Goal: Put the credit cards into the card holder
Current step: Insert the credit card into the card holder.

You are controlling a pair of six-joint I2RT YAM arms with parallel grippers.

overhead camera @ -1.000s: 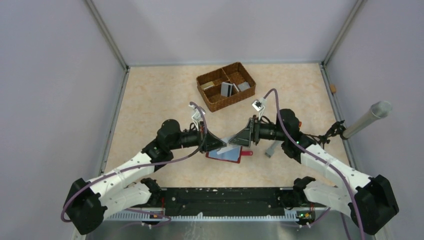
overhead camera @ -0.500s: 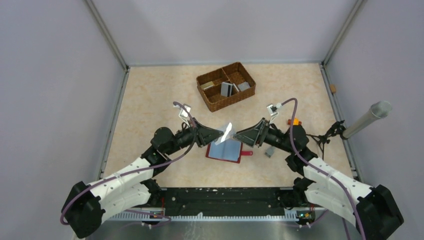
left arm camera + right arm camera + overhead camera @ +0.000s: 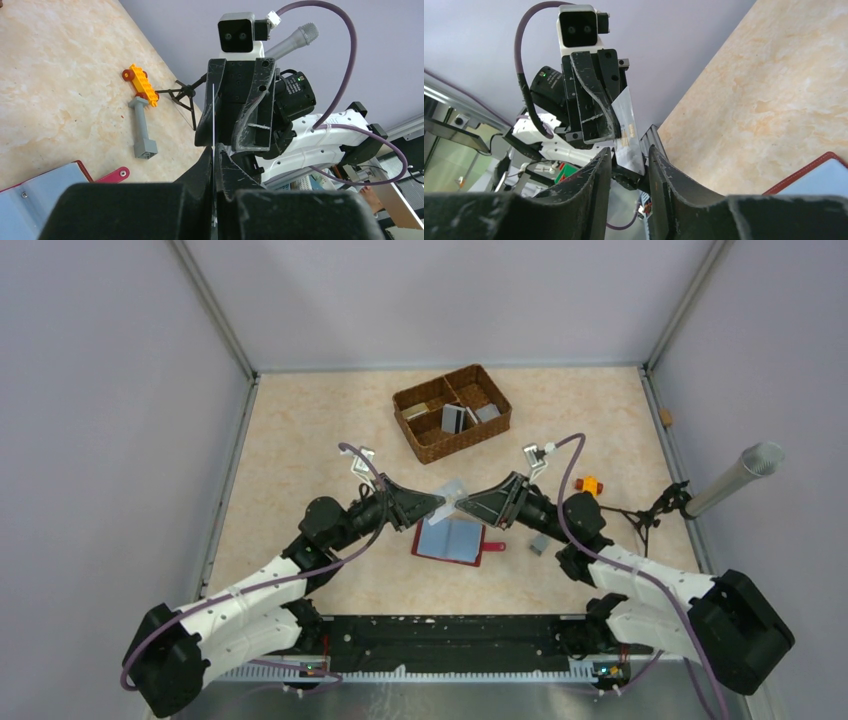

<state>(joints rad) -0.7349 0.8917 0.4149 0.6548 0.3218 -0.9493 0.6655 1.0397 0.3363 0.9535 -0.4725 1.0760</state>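
A pale credit card (image 3: 452, 490) hangs in the air above the open card holder (image 3: 455, 540), which lies flat with its red snap tab (image 3: 493, 547) to the right. My left gripper (image 3: 438, 503) is shut on the card, seen edge-on (image 3: 213, 115) in the left wrist view. My right gripper (image 3: 462, 504) faces it from the right. Its jaws stand narrowly open on either side of the card's free end (image 3: 626, 127), with slim gaps showing. More credit cards (image 3: 455, 418) stand in the wicker basket.
The brown divided wicker basket (image 3: 420, 435) sits at the back centre. An orange toy brick (image 3: 588, 483) and a grey piece (image 3: 540, 543) lie right of the holder. A microphone (image 3: 735, 478) on a small stand leans at the right edge.
Both grippers rose from the holder, the left lifting the card. The right gripper has come up to the card and its jaws have narrowed around the card's end.
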